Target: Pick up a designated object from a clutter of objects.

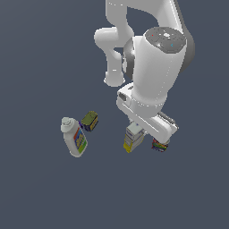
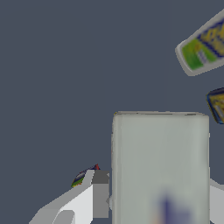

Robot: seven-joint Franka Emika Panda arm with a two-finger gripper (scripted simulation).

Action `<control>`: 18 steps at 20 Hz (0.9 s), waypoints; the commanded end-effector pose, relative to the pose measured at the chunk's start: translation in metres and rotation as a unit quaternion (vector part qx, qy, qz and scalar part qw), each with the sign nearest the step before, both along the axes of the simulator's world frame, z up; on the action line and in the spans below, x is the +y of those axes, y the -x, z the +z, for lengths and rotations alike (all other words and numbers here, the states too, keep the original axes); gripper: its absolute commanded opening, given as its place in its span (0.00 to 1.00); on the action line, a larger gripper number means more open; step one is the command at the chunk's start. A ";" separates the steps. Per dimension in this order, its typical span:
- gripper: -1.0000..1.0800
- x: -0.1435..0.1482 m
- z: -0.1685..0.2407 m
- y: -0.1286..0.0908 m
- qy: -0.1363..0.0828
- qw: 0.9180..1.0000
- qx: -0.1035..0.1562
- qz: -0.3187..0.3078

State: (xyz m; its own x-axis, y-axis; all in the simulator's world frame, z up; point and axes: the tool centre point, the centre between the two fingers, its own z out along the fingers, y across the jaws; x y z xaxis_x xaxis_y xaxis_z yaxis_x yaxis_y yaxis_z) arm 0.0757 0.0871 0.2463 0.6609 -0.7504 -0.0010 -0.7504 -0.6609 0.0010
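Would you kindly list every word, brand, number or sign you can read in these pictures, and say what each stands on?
None can be read.
White bottle: colourful label, print too blurred.
Olive-green tin: no legible marks.
Carton: yellow lower part, print too small; its top in the wrist view shows only a purple smudge.
Colourful can: pattern only, mostly hidden behind the gripper.

Floor: one flat, unbroken surface in a dark slate blue-grey, filling the exterior view from edge to edge.
Texture: plain and matte, without seams, tiles or pattern.
Walls: cannot tell; no edge or corner separates floor from anything behind it.
Light: soft and even, with only faint shading on the ground.
Wrist view: the same dark blue-grey ground, smooth and uniform.
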 end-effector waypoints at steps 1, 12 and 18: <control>0.00 -0.005 0.027 0.011 0.000 1.000 -0.001 0.000; 0.00 -0.028 0.148 0.060 0.000 1.000 -0.001 0.000; 0.00 -0.037 0.198 0.078 0.000 1.000 -0.001 0.000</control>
